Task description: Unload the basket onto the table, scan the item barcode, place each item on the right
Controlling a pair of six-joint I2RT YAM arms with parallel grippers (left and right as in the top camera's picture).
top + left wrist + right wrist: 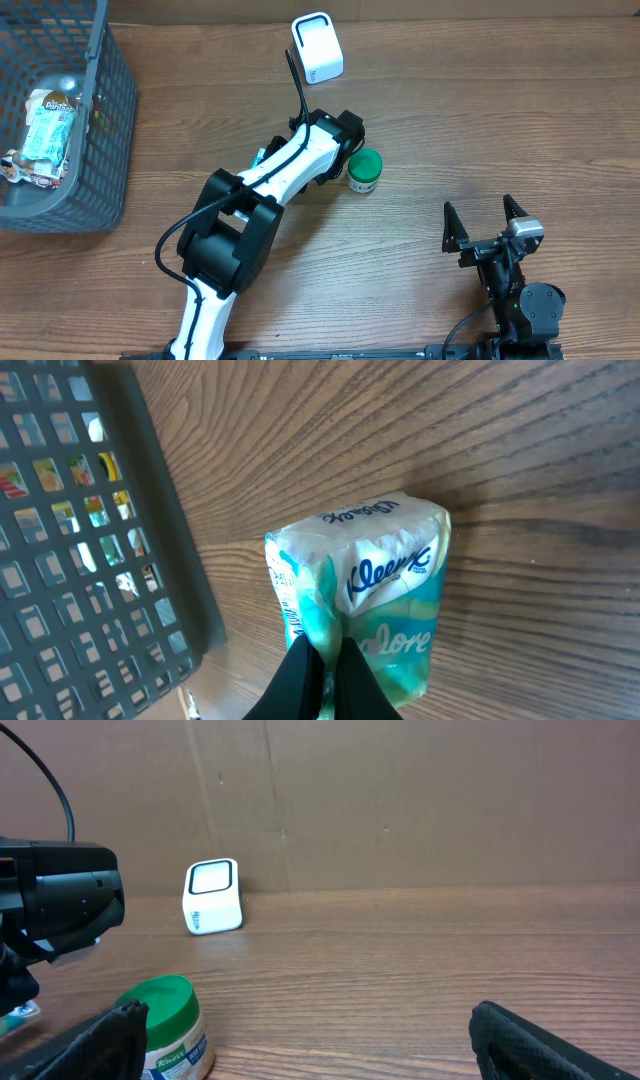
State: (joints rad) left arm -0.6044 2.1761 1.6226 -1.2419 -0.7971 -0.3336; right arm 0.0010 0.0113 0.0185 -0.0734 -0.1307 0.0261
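Note:
In the left wrist view my left gripper [326, 650] is shut on the wrapper of a teal and white Kleenex tissue pack [385, 575], held above the wooden table. No barcode shows on the face I see. From overhead the left arm [290, 170] covers the pack; only a teal sliver [258, 157] peeks out. The white scanner [317, 46] [212, 896] stands at the back of the table, beyond the left wrist. My right gripper [482, 222] [310, 1040] is open near the front right, with nothing between its fingers.
A green-lidded Knorr jar [364, 170] [165, 1020] stands just right of the left wrist. A dark grey basket [105, 150] [80, 560] with packaged goods sits at the far left. A brown cardboard wall [400, 800] closes the back.

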